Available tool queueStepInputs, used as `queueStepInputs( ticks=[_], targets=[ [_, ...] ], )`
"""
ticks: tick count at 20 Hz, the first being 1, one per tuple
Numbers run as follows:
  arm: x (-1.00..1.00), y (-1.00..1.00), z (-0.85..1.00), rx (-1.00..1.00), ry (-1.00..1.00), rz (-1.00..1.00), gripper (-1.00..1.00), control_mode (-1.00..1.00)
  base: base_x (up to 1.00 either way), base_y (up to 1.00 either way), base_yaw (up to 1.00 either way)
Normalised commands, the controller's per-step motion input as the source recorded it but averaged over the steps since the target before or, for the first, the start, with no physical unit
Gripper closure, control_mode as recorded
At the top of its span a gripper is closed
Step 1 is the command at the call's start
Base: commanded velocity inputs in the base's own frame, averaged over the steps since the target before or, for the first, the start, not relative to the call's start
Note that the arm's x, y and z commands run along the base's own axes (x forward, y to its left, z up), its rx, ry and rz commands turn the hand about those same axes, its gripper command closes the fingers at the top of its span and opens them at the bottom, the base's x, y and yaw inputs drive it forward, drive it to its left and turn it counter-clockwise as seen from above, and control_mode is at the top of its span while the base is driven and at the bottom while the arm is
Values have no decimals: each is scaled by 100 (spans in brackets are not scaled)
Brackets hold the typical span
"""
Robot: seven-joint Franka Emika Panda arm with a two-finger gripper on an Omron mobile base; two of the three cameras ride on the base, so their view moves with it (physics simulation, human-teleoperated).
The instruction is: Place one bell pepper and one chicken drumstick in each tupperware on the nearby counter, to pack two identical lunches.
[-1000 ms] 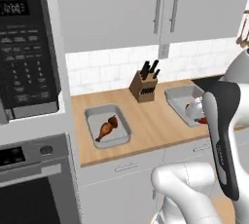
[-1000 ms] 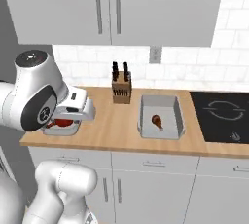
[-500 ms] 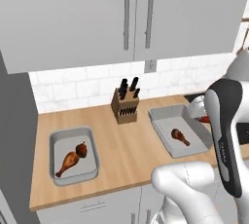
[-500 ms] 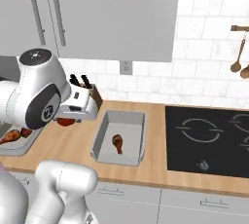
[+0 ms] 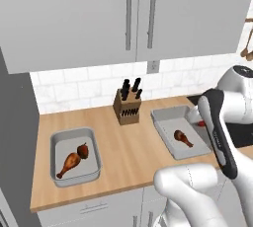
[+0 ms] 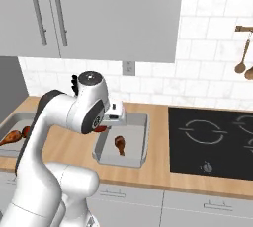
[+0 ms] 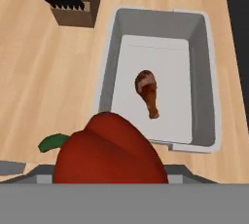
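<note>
Pincer (image 7: 109, 181) in my hand view clamped on red bell pepper (image 7: 109, 152), poised over right tupperware (image 7: 202, 38) holding one drumstick (image 7: 148, 91), table (image 7: 44, 82) beneath.

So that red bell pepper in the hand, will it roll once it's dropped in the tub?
Probably a little: the bell pepper looks rounded and glossy, so it may wobble or slide. The tupperware walls should likely contain it. It might nudge the small drumstick lying mid-tub.

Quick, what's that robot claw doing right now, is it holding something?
Gripper: closed on a red bell pepper, above the tupperware with the drumstick.
</note>
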Motion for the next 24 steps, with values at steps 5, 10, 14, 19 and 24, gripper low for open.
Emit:
queueStepInputs(
  ticks=[5,10,14,19,24],
  targets=[
    [100,-13,-85,0,1,-4,100,-100,0,0,0],
    [100,-31,-68,0,2,0,100,-100,0,0,0],
    [82,-28,-12,1,0,0,100,-100,0,0,0],
    [74,-28,-7,3,1,0,100,-100,0,0,0],
    [58,-17,-36,0,7,0,100,-100,0,0,0]
  ],
)
